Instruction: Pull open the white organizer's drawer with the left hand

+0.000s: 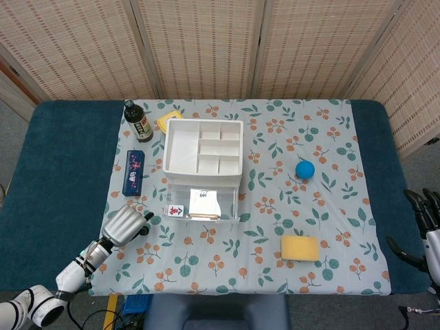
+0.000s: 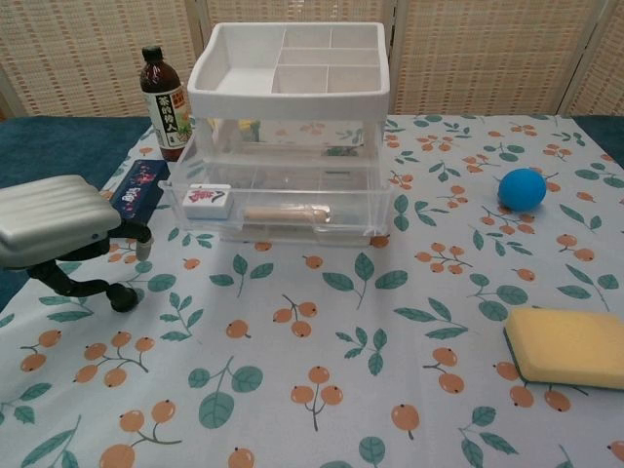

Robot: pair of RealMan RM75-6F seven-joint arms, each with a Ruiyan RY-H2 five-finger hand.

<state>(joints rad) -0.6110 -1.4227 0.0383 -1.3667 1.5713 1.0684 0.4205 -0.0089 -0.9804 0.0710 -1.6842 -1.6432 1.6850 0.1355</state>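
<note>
White organizer (image 1: 203,155) mid-table; clear drawer (image 2: 278,210) looks already pulled out. Light, stiff, slick plastic; grip front lip. Left hand (image 2: 54,229) empty, fingers loosely curled. Right hand (image 1: 427,227) at edge, probably open.

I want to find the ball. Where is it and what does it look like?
Start at the white organizer in the middle of the leafy tablecloth. Look to its right: the ball sits alone there. It is the only round, plain blue thing.
</note>
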